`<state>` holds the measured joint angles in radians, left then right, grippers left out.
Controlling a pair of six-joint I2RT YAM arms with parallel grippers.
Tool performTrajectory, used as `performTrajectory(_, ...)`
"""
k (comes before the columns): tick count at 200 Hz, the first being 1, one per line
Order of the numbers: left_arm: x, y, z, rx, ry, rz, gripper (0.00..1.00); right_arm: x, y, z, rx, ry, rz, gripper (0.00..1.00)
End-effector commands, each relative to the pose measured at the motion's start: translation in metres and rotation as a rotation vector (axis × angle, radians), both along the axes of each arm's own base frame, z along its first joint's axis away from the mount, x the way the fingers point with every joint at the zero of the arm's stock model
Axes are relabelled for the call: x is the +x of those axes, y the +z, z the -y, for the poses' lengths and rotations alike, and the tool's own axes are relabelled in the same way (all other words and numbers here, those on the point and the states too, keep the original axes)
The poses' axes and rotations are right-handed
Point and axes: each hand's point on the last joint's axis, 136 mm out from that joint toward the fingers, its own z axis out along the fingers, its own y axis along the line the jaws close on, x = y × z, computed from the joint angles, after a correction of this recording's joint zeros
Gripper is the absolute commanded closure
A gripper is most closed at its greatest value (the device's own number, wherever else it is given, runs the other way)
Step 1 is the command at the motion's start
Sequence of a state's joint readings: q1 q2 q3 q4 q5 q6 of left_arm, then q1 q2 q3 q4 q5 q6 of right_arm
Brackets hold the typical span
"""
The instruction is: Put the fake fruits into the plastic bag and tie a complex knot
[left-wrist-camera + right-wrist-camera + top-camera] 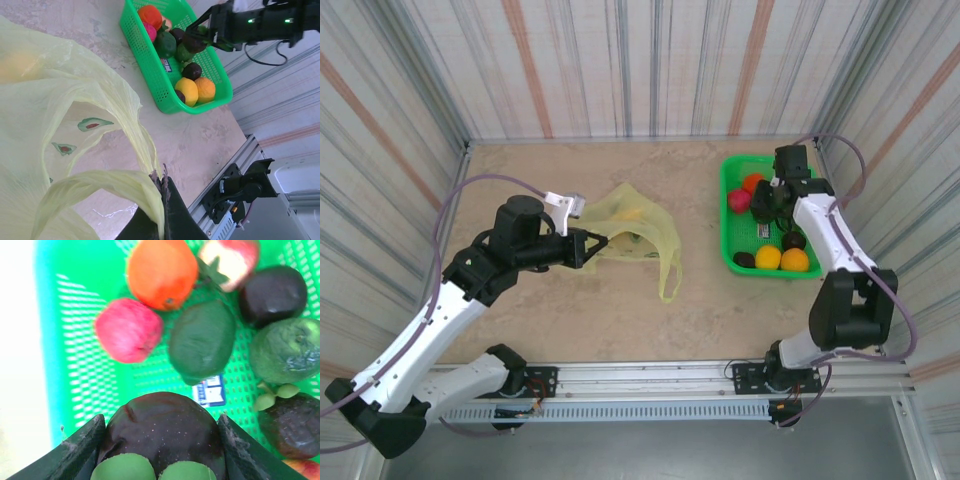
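The thin, crinkly, translucent yellow-green plastic bag [640, 235] lies slumped well left of the rigid green mesh basket [728, 215], its edge pinched tight in the outstretched left gripper [595, 243]. Over the basket, the downward-bent right gripper [160, 427] clasps one glossy, round dark purple fruit [162, 412] above at least eight other fake fruits [162, 272].

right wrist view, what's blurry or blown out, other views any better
Right wrist view: dark purple fruit near the lens carries a dull sheen, green basket mesh smears, left edge blown white. Left wrist view: a yellow fruit is only haze through the plastic bag. Top external view: evenly lit, sharp.
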<state>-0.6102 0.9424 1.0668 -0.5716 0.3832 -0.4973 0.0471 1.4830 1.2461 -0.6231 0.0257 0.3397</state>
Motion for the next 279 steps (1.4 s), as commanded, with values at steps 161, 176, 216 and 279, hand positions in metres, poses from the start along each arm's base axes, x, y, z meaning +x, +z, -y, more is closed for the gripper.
performTrajectory(161, -0.005, 0.004, -0.018, 0.047, 0.042, 0.05, 1.0, -0.12, 0.026, -0.31, 0.269, 0.798, 0.159, 0.52)
performTrajectory(176, -0.006, 0.004, -0.019, 0.051, 0.042, 0.051, 1.0, -0.115, 0.02, -0.326, 0.261, 0.812, 0.16, 0.52)
performTrajectory(216, -0.013, 0.011, -0.014, 0.028, -0.014, 0.082, 1.0, -0.08, 0.008, -0.362, 0.277, 0.733, 0.184, 0.52)
performTrajectory(279, -0.026, 0.03, -0.005, 0.0, -0.143, 0.18, 1.0, -0.02, 0.015, -0.388, 0.387, 0.387, 0.317, 0.35)
